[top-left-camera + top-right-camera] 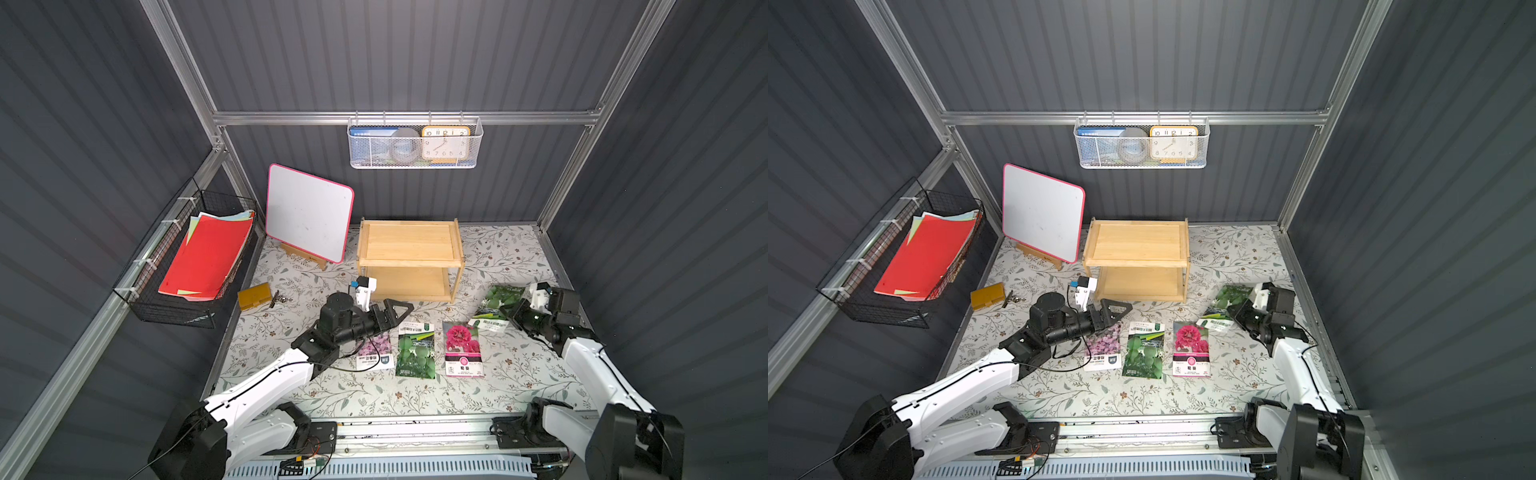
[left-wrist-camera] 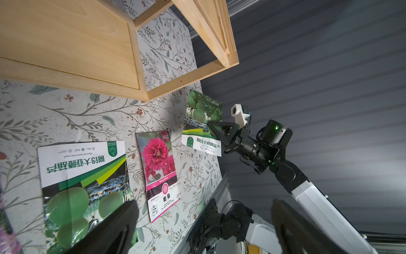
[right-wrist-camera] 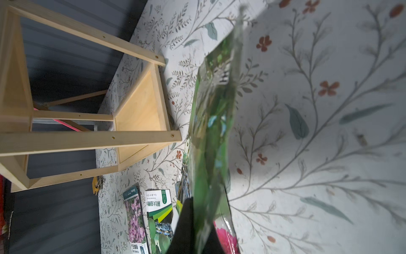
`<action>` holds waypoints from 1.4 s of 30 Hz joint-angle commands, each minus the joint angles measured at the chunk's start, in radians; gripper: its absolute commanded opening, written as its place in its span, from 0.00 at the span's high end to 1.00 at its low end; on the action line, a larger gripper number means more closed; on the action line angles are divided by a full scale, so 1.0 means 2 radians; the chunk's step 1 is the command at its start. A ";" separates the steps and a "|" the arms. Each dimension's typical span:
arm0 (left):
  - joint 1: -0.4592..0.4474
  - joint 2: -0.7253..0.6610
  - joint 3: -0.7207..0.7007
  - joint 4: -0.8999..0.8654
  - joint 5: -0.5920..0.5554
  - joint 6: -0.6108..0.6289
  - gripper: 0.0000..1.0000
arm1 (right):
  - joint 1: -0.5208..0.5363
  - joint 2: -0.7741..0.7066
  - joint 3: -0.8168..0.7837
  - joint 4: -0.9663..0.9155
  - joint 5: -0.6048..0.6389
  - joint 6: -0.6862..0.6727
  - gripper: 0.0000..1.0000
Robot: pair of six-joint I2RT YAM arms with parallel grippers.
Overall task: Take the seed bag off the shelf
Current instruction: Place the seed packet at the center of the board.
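Right of centre we see the right gripper [image 1: 508,311] pinching the seed bag [image 1: 494,297] — clear of the shelf [image 1: 409,245]; left gripper [image 1: 398,312] spread wide.

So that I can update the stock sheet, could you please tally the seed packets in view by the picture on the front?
Green gourd seed packets: 2, one held by the right gripper
Pink hollyhock seed packet: 1
Purple flower seed packet: 1
Total: 4
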 commanded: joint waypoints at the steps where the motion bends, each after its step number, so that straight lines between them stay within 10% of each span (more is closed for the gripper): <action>1: 0.000 -0.009 0.016 0.006 -0.004 0.019 0.00 | -0.023 0.039 0.029 0.021 -0.041 -0.030 1.00; 24: -0.001 0.041 0.066 -0.019 0.008 0.052 0.00 | -0.069 0.269 0.214 -0.109 -0.184 -0.232 1.00; 42: -0.001 0.081 0.108 -0.048 0.009 0.087 0.00 | -0.034 0.462 0.380 -0.269 -0.085 -0.295 1.00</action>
